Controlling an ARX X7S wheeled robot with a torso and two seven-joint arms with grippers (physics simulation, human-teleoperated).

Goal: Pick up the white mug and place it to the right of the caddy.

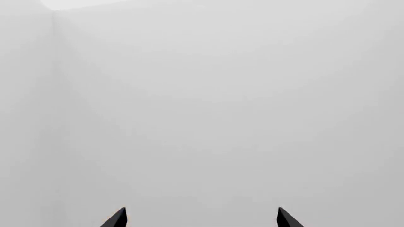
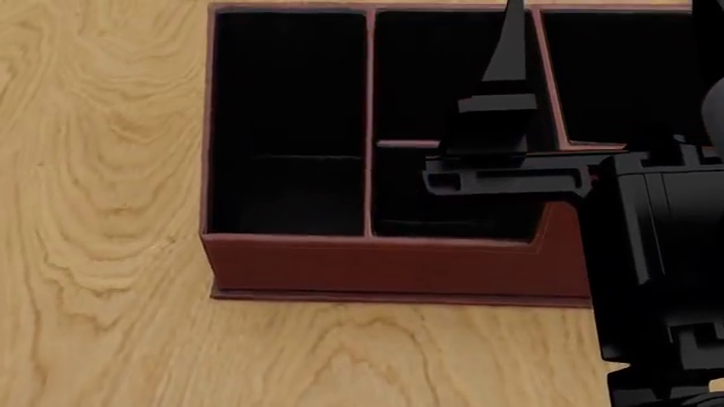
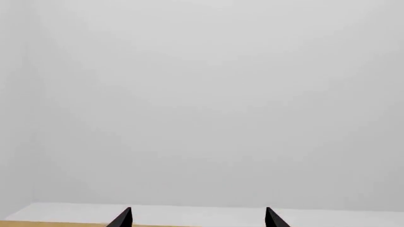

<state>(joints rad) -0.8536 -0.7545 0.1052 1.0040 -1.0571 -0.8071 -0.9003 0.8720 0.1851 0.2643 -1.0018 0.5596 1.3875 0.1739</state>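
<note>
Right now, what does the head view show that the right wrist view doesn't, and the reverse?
Head view only: the caddy with its black compartments, standing on the wooden table, and a black arm reaching over the caddy. Right wrist view only: a pale wall with the right pincer open, only its fingertips showing. Shared: the wooden table, just a sliver in the wrist view. The mug appears in neither.

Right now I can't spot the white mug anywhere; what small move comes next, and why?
Probably pan the head to search. The head view shows only the caddy, the wooden table and the right pincer raised over it; both wrist views face blank wall. No mug is visible.
</note>
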